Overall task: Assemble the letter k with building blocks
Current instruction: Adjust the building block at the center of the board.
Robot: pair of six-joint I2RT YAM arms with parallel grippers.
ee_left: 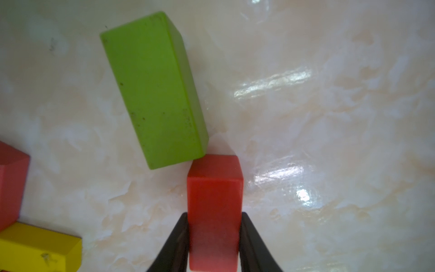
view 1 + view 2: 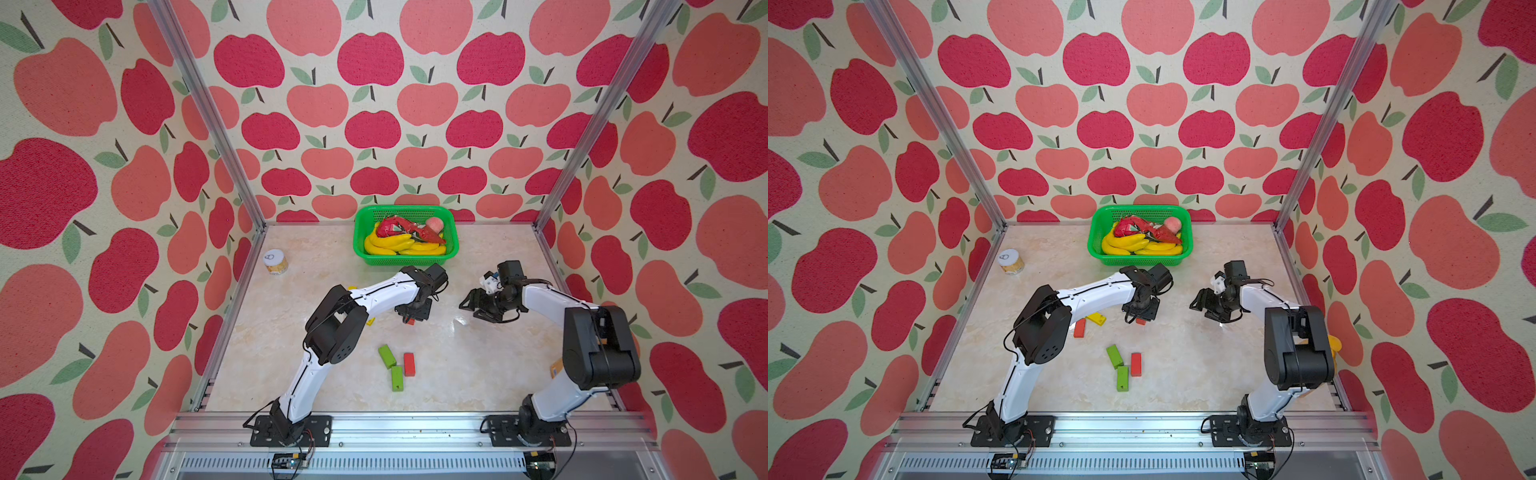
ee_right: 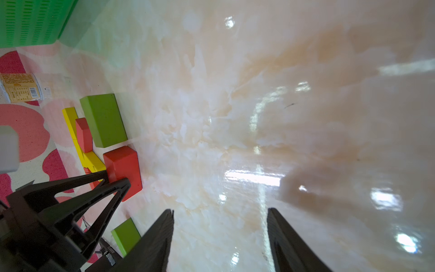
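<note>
Apple-print walls on three sides, pale marbled table [image 2: 257,374] beneath. At ten o'clock on that table, close to the side wall, a lidded jar [image 2: 275,262], well apart from everything else. Toward nine o'clock from centre, partly tucked under the left arm, a yellow block [image 2: 1096,318] just beside a loose red block [image 2: 1079,328]. At six o'clock, lying flat, a green pair [image 2: 387,356] meeting end to corner, with a spare red block [image 2: 409,364] alongside. At twelve o'clock, against the back wall, a green basket [image 2: 405,260] of toy fruit (bananas mostly). Dead centre, left gripper [image 1: 214,214] pointing down and closed in on a red block [image 1: 215,186], black fingers [image 1: 180,235] pressed to both long sides, block's far corner touching a neighbouring green block [image 1: 153,89]. Between centre and three o'clock, right gripper [image 3: 220,212] about half spread, nothing between its fingers, hanging over glossy marble.
</note>
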